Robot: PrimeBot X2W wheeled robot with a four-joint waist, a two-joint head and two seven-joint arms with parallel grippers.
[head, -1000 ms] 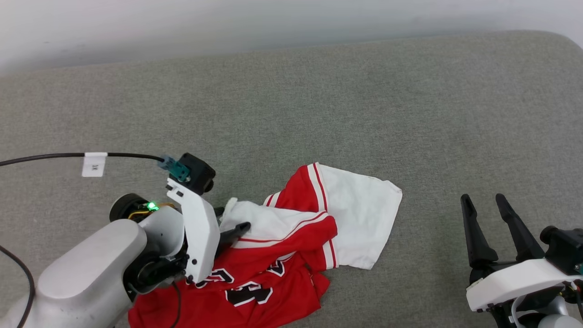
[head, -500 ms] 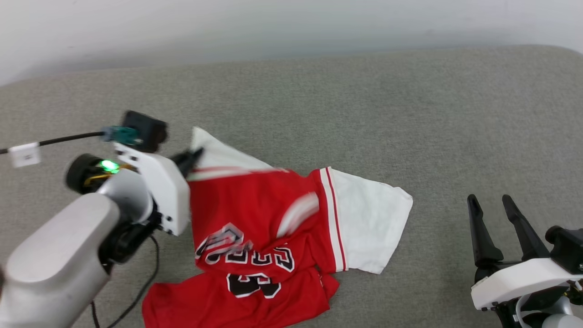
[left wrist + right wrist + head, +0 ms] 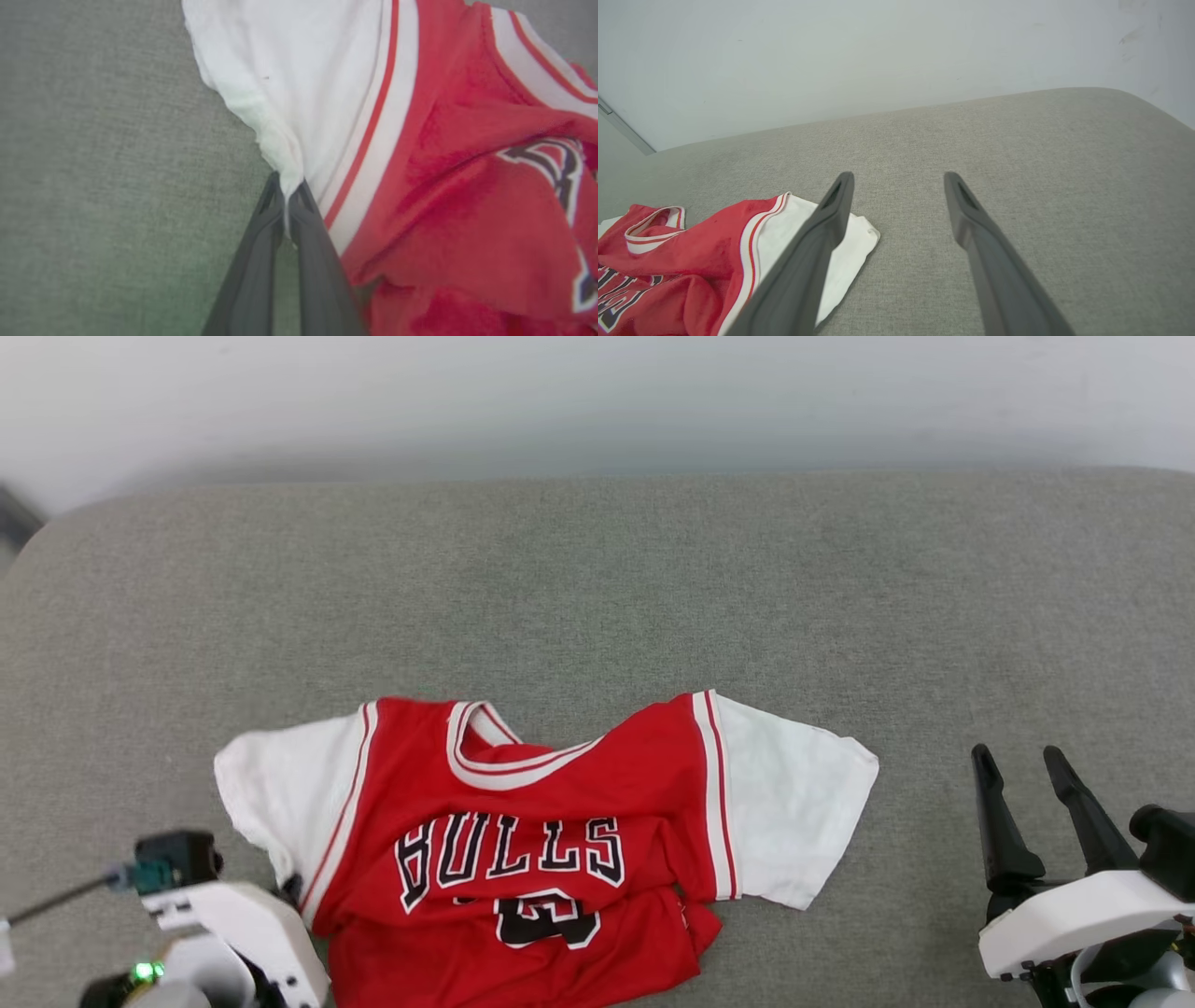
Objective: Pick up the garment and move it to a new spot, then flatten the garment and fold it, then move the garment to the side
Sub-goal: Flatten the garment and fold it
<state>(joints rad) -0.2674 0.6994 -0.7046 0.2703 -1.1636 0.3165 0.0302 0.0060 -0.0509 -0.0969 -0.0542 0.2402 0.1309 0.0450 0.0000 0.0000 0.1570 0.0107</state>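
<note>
Two arms are reaching in: the left gripper (image 3: 287, 186) is pinching the white sleeve edge of the shirt (image 3: 523, 784), plain from its wrist camera. The right gripper (image 3: 1016, 754) is hovering wide open, right of the shirt lying on the grey cushion (image 3: 597, 579).
</note>
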